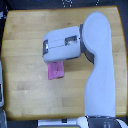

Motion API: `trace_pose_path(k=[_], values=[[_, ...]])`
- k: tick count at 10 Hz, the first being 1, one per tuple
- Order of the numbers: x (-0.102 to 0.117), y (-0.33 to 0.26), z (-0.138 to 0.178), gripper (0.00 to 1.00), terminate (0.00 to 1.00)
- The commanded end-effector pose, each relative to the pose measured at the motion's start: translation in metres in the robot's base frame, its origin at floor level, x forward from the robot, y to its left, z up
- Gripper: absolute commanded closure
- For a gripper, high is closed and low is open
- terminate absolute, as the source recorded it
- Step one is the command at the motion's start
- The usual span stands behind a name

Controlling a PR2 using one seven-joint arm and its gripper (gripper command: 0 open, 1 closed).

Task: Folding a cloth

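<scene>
The cloth [56,71] is a small pink-magenta piece lying flat on the wooden table [25,60], a little left of centre in the exterior view. Its top edge slips under the grey-white wrist and hand of my arm [100,55], which reaches in from the bottom right and bends toward the exterior view's left. My gripper [49,61] is directly over the cloth's upper edge. Its fingers are hidden beneath the hand's housing, so I cannot see how they stand or whether they hold the fabric.
The wooden table fills most of the view, with dark floor beyond its rounded corners. A pale object [2,87] sits at the exterior view's left edge. White robot parts [65,122] show at the bottom edge.
</scene>
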State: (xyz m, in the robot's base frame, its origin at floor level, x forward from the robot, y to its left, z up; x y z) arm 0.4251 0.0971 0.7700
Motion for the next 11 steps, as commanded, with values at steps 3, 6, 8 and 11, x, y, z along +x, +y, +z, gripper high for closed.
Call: trace_pose_path(k=[3, 6, 8, 11], values=[[0.007, 0.004, -0.004, 0.00, 0.00], [0.018, 0.004, -0.006, 0.00, 0.00], [0.020, 0.004, -0.007, 0.00, 0.00], [0.026, 0.012, -0.008, 0.00, 0.00]])
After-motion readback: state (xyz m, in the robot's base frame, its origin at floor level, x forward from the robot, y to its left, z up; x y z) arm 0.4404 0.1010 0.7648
